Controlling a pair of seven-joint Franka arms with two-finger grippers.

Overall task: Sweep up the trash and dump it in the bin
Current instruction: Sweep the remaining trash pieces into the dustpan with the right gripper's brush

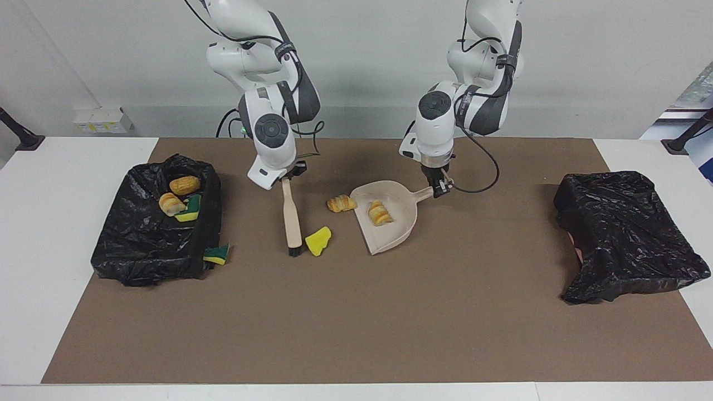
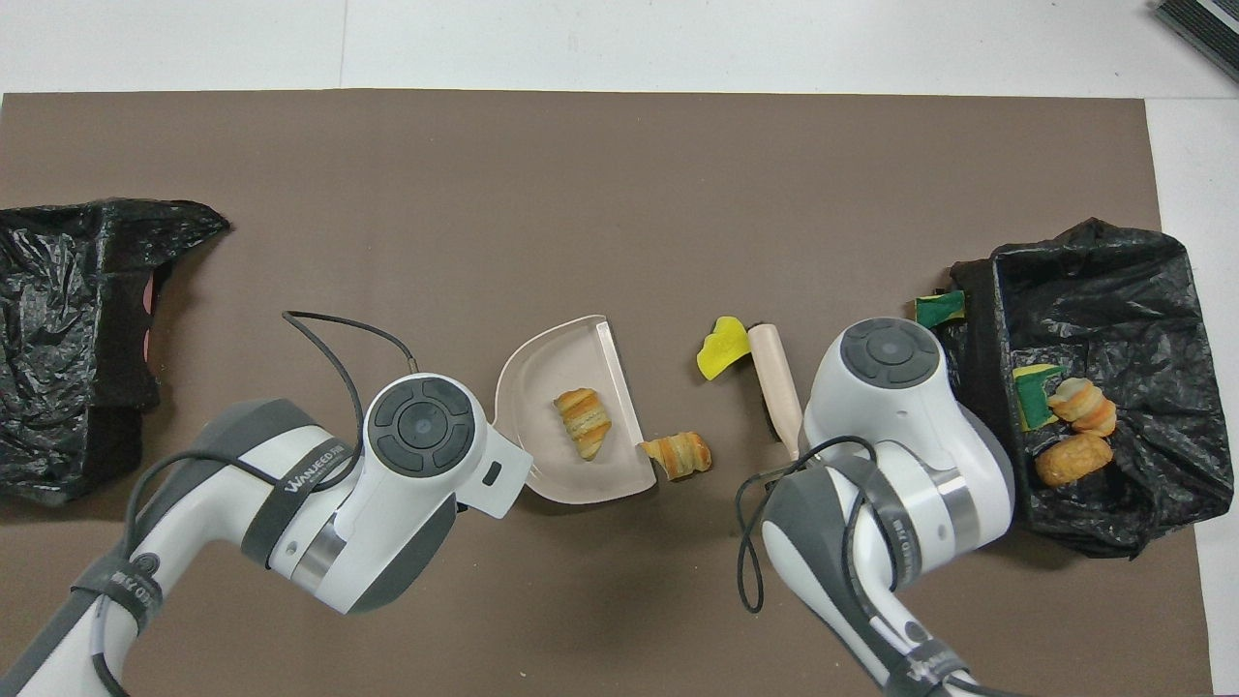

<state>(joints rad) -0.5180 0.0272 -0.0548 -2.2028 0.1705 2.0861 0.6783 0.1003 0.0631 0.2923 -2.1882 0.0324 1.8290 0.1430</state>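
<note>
A: From the camera facing the robots, what do the claws do?
B: The left gripper [image 1: 440, 186] pinches the handle of the beige dustpan [image 1: 390, 234]. The right gripper [image 1: 289, 174] is clamped on the top of the wooden brush [image 1: 291, 217], whose dark bristles rest on the brown mat [image 1: 390, 323].
A: Where is the trash?
B: One bread chunk [image 1: 380, 213] lies in the dustpan. Another bread chunk [image 1: 341, 203] sits on the mat, touching the pan's rim. A yellow sponge bit [image 1: 318, 240] lies just beside the bristles. A green-and-yellow sponge [image 1: 217, 254] sits against the outside of the open black bin [image 1: 139, 250]. Two bread pieces [image 1: 178, 194] and a sponge [image 1: 191, 210] are inside it.
A: And from above?
B: The arms hide both claws. The pan chunk [image 2: 584, 422] is in the middle of the pan. The loose chunk [image 2: 679, 455] is at the pan's edge. The yellow bit [image 2: 719, 348] touches the brush [image 2: 777, 387]. A covered black bag [image 2: 68, 339] sits at the left arm's end.
</note>
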